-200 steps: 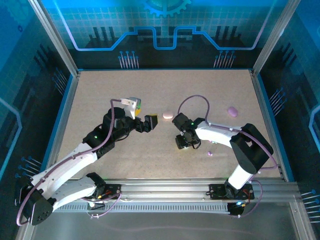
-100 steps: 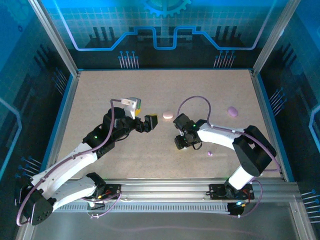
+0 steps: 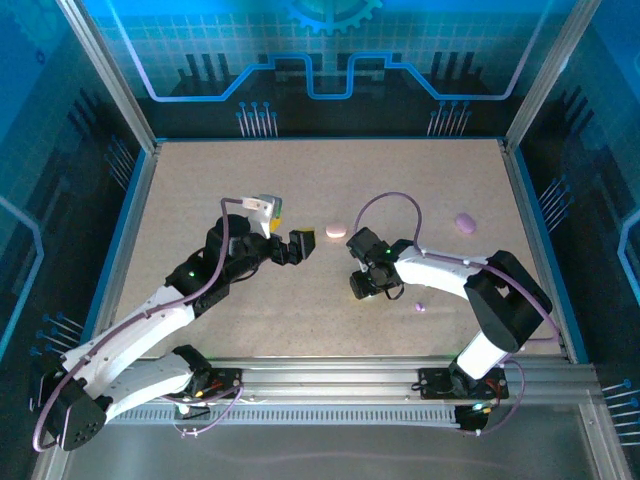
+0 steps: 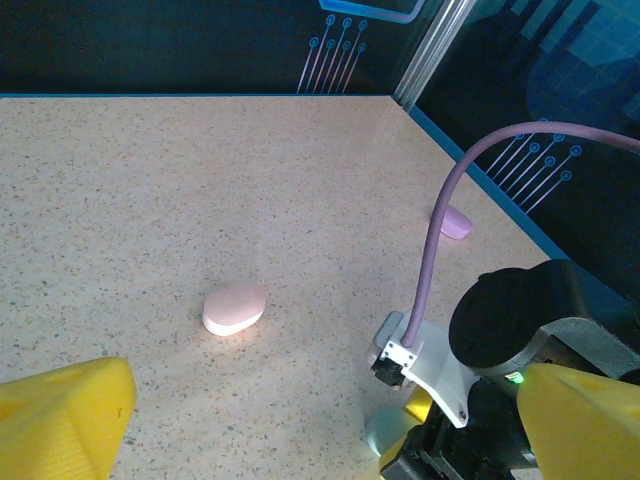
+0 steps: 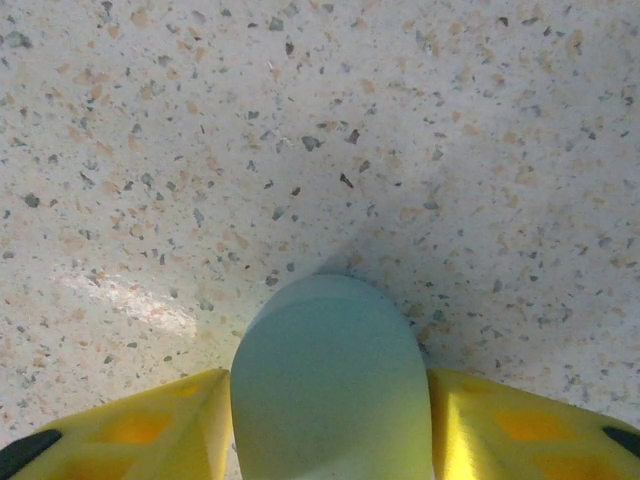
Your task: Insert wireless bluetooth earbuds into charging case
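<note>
The right fingers (image 5: 150, 425) close against both sides of a pale teal case (image 5: 330, 380) on the speckled bench (image 5: 300, 120), gripping it between them. A tiny purple earbud (image 3: 420, 307) lies loose on the bench near these fingers, to their right and apart from the case. The left fingers (image 4: 70, 410) stand wide, holding nothing, with a pink case (image 4: 234, 307) ahead of them and a purple case (image 3: 465, 222) far right

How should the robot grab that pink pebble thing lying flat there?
Probably from straight above, fingers pinching across its narrow width. The pink case lies flat and alone, a low rounded oval, so its long sides sit closest together.
</note>
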